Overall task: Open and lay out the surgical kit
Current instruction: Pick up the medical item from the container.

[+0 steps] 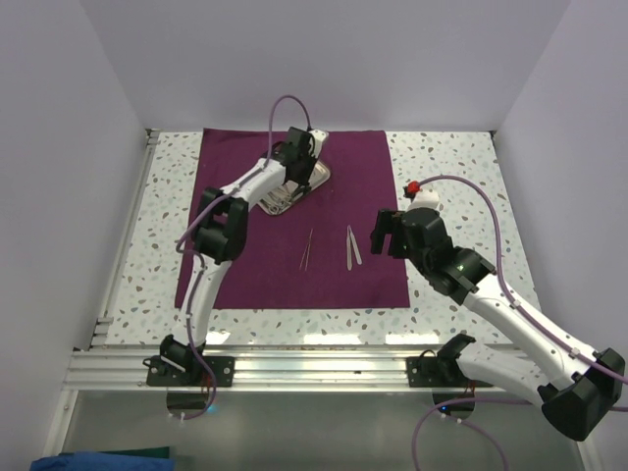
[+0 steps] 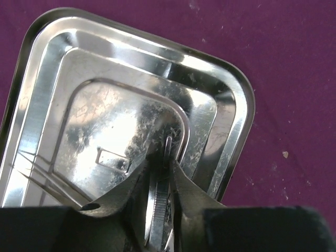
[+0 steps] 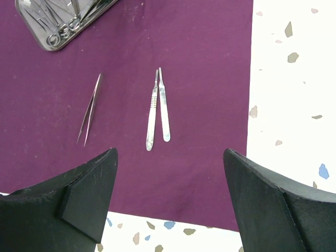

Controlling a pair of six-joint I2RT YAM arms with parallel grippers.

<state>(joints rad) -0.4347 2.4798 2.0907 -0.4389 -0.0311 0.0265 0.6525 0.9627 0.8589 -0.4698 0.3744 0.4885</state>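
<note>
The maroon cloth (image 1: 368, 177) lies spread flat on the table. The steel tray (image 1: 322, 176) sits on its far middle part. My left gripper (image 1: 299, 162) is down in the tray (image 2: 231, 89) and closing (image 2: 167, 155) on a thin silver instrument with a ridged handle (image 2: 159, 207). Tweezers (image 1: 307, 248) and two flat silver handles (image 1: 352, 245) lie side by side on the cloth. My right gripper (image 1: 392, 234) hovers open and empty (image 3: 169, 152) above the cloth's near right part (image 3: 210, 79). Its view shows the tweezers (image 3: 90, 107), the handles (image 3: 158, 107) and ring-handled instruments (image 3: 59, 35) in the tray.
The speckled terrazzo table (image 1: 451, 167) shows around the cloth. White walls close in the left, far and right sides. An aluminium rail (image 1: 314, 365) runs along the near edge, with both arm bases on it.
</note>
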